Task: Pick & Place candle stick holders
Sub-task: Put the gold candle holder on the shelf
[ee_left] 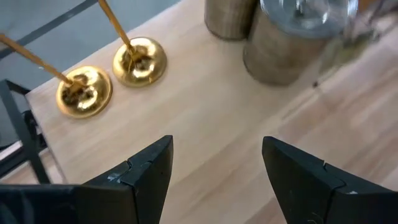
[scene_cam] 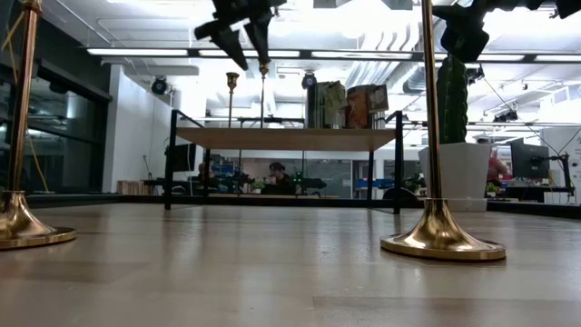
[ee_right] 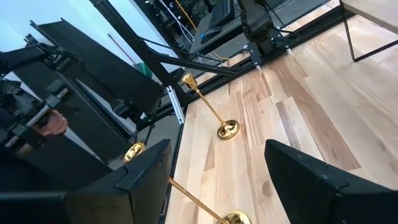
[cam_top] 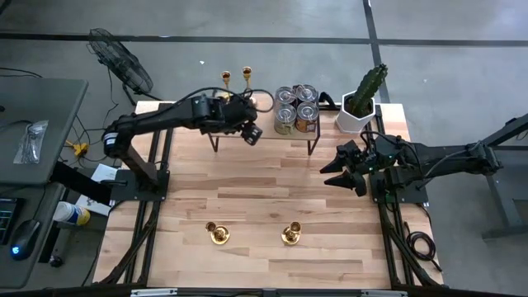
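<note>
Two gold candle stick holders (cam_top: pixel 224 78) (cam_top: pixel 246 74) stand on their round bases on the raised wooden shelf (cam_top: pixel 264 132) at the table's far side; their bases show in the left wrist view (ee_left: pixel 84 91) (ee_left: pixel 139 61). Two more holders (cam_top: pixel 218 233) (cam_top: pixel 291 233) stand on their bases on the table near its front edge. My left gripper (cam_top: pixel 247 124) hangs open and empty above the shelf, near the two holders there. My right gripper (cam_top: pixel 342 169) is open and empty at the table's right side.
Several silver-topped tin cans (cam_top: pixel 296 107) stand on the shelf to the right of the holders. A potted cactus (cam_top: pixel 363 103) stands at the far right corner. Bare wooden table lies between the shelf and the front holders.
</note>
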You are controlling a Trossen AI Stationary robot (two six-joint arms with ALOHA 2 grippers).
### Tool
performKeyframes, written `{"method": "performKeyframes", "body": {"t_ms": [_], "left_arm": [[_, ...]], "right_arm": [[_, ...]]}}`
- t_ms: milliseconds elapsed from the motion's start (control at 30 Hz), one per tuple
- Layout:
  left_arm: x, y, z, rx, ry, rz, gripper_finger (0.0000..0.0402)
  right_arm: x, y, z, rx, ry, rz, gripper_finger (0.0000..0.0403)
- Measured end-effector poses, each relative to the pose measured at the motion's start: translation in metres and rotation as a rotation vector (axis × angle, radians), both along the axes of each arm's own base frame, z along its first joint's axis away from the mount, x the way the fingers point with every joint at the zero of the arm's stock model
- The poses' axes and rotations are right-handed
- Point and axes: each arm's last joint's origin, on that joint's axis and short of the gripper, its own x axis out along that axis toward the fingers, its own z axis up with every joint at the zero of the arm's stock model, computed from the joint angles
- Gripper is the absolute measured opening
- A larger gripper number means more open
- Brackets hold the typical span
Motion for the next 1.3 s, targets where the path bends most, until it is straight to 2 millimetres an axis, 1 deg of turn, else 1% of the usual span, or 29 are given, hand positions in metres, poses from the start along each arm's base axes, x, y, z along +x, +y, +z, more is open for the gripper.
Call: {"method": "performKeyframes", "body": {"t_ms": [133, 267, 433, 600, 667, 767, 833, 967, 1100, 1200, 1300], "left_arm": [[-0.005, -0.01, 0.003, 0.019, 0.033, -0.05, 0.0242], [-0.013, -0.022, 0.01, 0.037, 0.055, -0.113, 0.0242], [-0.031, -0.035, 0.018, 0.073, 0.068, -0.15, 0.0242], [-0.057, -0.045, 0.027, 0.081, 0.05, -0.179, 0.0242], [-0.067, -0.049, 0.03, 0.084, 0.032, -0.191, 0.0242], [-0.084, -0.054, 0.034, 0.087, 0.005, -0.205, 0.0242], [-0.094, -0.057, 0.036, 0.087, -0.016, -0.213, 0.0242], [-0.112, -0.061, 0.035, 0.072, -0.058, -0.206, 0.0242], [-0.126, -0.066, 0.031, 0.051, -0.086, -0.197, 0.0242], [-0.135, -0.069, 0.027, 0.04, -0.104, -0.183, 0.0242], [-0.139, -0.072, 0.023, 0.029, -0.116, -0.181, 0.0242]], "right_arm": [[0.001, 0.0, -0.001, -0.01, 0.003, 0.003, 0.0252], [0.008, 0.006, -0.004, -0.094, -0.01, 0.053, 0.0252], [0.025, 0.018, -0.011, -0.16, 0.0, 0.033, 0.0252], [0.04, 0.028, -0.025, -0.177, 0.066, 0.021, 0.0252], [0.044, 0.031, -0.028, -0.146, 0.082, -0.004, 0.0252], [0.049, 0.035, -0.032, 0.005, 0.138, -0.077, 0.0252], [0.051, 0.038, -0.037, 0.085, 0.187, -0.08, 0.0252], [0.054, 0.046, -0.042, 0.082, 0.212, -0.032, 0.0252], [0.057, 0.051, -0.047, 0.131, 0.247, -0.041, 0.0252], [0.058, 0.056, -0.051, 0.167, 0.278, -0.031, 0.0252], [0.057, 0.064, -0.053, 0.154, 0.291, 0.007, 0.0252]]}}
